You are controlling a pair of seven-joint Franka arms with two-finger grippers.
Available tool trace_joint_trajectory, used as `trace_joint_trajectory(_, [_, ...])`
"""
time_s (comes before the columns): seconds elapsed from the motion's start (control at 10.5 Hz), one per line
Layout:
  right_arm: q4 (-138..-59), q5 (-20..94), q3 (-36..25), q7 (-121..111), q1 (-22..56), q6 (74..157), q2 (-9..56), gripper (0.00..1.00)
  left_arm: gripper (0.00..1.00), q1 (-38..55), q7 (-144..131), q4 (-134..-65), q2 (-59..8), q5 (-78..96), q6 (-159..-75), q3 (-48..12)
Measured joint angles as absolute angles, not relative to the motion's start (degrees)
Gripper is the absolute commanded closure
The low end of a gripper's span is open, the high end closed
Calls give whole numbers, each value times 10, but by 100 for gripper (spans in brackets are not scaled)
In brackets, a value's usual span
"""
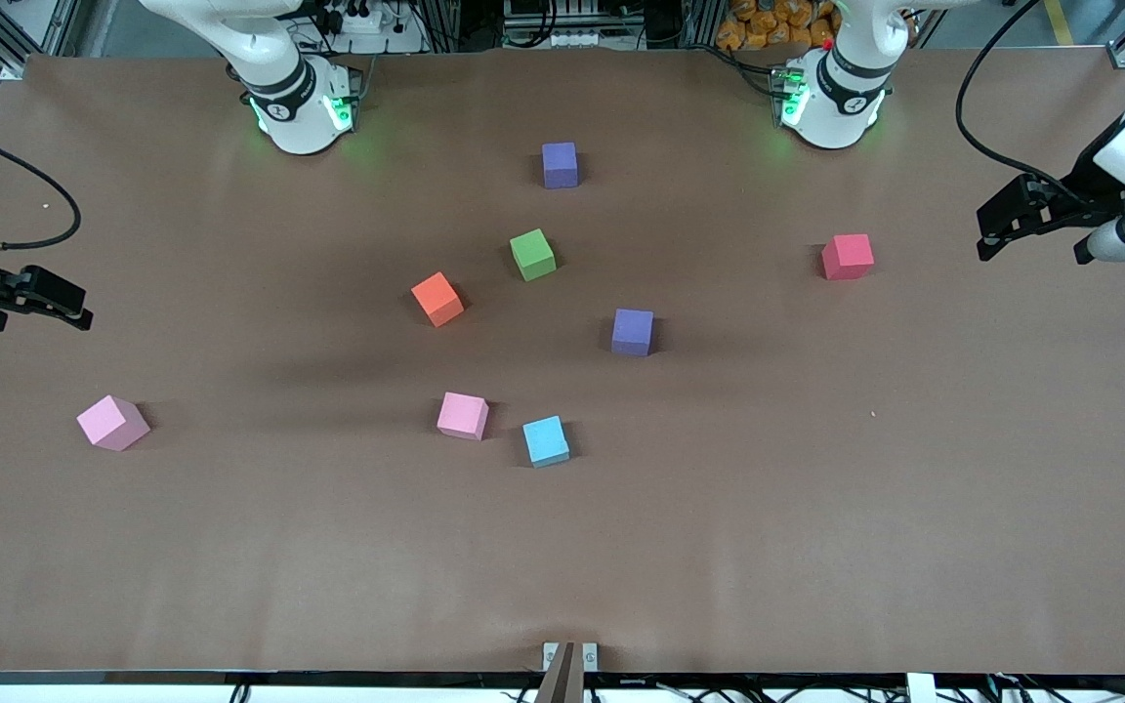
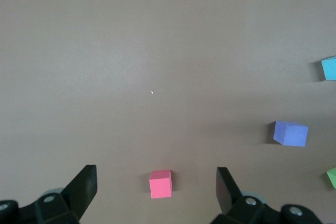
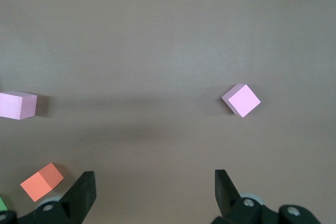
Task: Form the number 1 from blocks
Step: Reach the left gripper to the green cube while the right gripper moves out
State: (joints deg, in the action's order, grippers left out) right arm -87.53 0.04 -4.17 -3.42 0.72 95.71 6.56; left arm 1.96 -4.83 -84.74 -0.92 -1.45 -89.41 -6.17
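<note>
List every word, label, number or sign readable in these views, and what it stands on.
None can be read.
The blocks are plain, single-colour faces with no print.
The table cover bears no markings.
Small dark round marks on the arm bases are too small to read.

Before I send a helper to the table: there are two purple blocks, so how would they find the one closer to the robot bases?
Start midway between the two robot bases. Just in front sits a purple block, with a green block next nearer the front camera. It is the block closest to the bases.
</note>
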Motion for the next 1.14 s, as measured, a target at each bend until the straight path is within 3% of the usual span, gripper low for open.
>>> trace_joint_trajectory(0.57, [-875, 0, -41, -34, 7, 956, 66, 0, 0, 23, -48, -858, -16, -15, -894, -70])
trace_joint_trajectory(1.14, [-876, 1, -38, -34, 8, 952, 66, 0, 0, 66, -207, -863, -97, -14, -905, -159])
